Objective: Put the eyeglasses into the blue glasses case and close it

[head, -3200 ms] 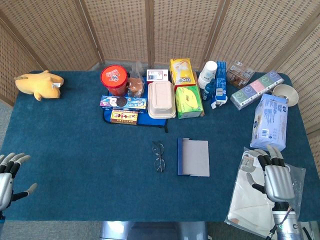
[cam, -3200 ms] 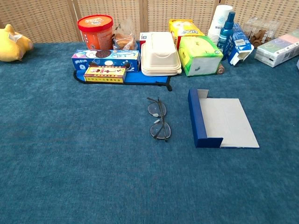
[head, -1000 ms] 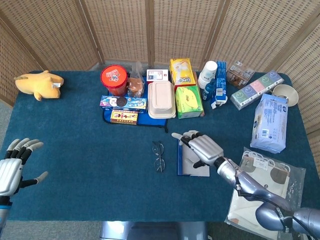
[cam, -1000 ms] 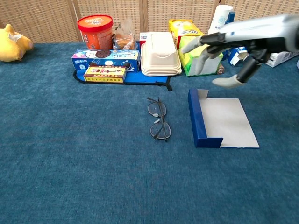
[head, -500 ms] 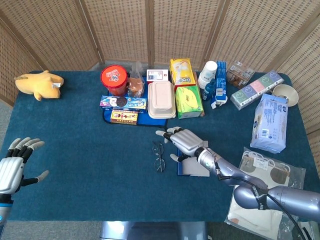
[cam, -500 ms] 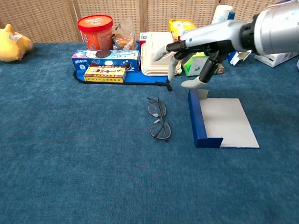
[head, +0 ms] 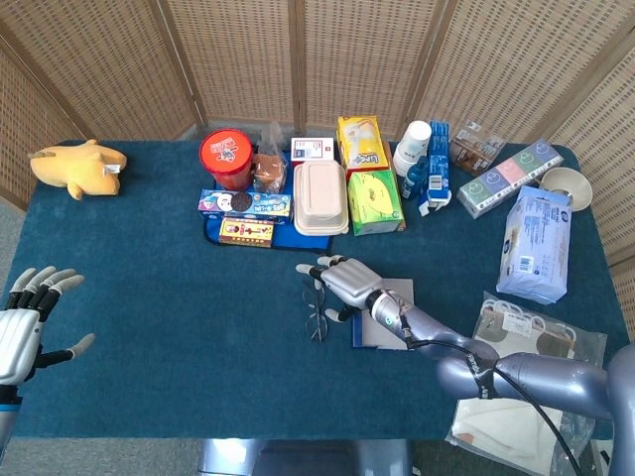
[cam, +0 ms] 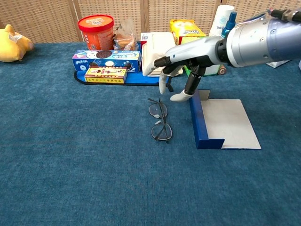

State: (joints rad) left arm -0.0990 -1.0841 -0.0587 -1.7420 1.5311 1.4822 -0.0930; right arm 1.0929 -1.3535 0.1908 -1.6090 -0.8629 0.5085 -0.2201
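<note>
- One pair of eyeglasses (cam: 160, 120) lies flat on the blue-covered table (cam: 70, 165), folded, just left of the case and apart from it.
- One blue glasses case (cam: 221, 123) lies open on the table, its blue side wall toward the eyeglasses and its pale inner panel facing up.
- Right hand (cam: 175, 66): it hovers above the far end of the eyeglasses, near the case's far left corner. Fingers are spread wide and point left and down; the hand holds nothing. In the head view the right hand (head: 339, 282) overlaps the upper lens.
- Left hand (head: 22, 322): it is at the table's near left edge, well apart from the task items, fingers spread, holding nothing. It does not show in the chest view.
- Behind the eyeglasses, one row of goods stands along the far side: one red tub (cam: 96, 29), one white lidded box (cam: 157, 49), one yellow carton (head: 361, 144), one green carton (head: 374, 200) and one spray bottle (cam: 229, 27).
- One yellow plush toy (head: 79, 167) lies at the far left corner.
- One pale blue packet (head: 537, 241) and one clear plastic bag (head: 516, 382) lie at the right side.
</note>
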